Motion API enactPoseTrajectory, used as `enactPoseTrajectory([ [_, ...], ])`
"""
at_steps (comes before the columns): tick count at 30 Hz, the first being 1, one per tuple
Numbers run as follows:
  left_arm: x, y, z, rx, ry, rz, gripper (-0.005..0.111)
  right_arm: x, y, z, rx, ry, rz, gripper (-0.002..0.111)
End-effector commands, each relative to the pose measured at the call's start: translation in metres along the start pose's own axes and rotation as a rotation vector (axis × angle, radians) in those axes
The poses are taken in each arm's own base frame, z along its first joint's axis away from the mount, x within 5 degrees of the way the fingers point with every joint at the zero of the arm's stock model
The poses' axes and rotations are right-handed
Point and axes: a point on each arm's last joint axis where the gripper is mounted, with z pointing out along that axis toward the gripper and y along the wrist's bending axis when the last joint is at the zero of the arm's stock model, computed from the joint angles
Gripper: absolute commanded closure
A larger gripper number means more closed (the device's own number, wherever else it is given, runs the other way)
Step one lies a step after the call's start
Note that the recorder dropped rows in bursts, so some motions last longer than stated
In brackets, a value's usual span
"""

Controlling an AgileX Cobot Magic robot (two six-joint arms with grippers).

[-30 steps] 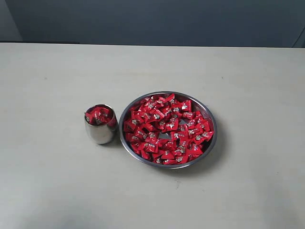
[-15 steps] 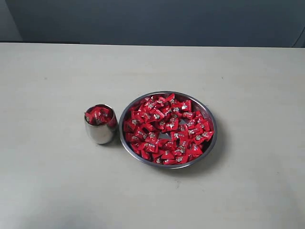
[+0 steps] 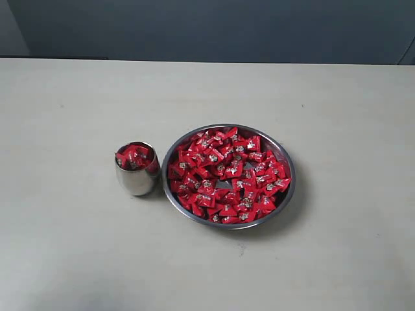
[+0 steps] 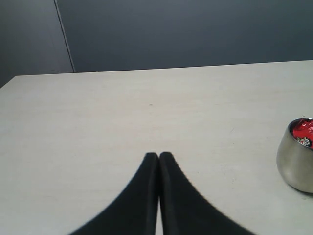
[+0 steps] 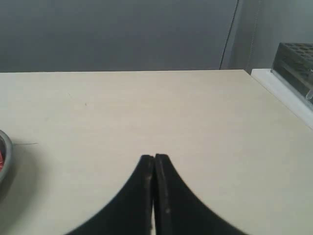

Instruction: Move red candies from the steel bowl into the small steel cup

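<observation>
Left gripper (image 4: 159, 156) and right gripper (image 5: 154, 159) clenched, empty. Steel bowl (image 3: 228, 226) of red candies (image 3: 224, 172) lies to right gripper's left.

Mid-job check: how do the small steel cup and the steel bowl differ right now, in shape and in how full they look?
The small steel cup is narrow and rounded; the steel bowl is wide and shallow. The cup's red candies reach about its rim; the bowl's are spread in a low layer. The cup stands left of the bowl, close beside it. Both are shiny steel, upright on the table, and hold candies.
</observation>
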Motion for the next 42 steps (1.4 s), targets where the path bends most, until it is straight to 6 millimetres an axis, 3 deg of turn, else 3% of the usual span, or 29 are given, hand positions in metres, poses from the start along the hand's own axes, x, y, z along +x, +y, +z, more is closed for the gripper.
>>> enactPoseTrajectory([
  [1,0.0009,-0.0001,0.0000,0.000,-0.003,-0.004,0.106,0.0019,-0.0009,-0.0001,0.014,0.008,-0.007,0.109],
  [42,0.0009,-0.0001,0.0000,0.000,-0.003,-0.004,0.106,0.0057,-0.0024,-0.0003,0.040,0.050,-0.001,0.109],
])
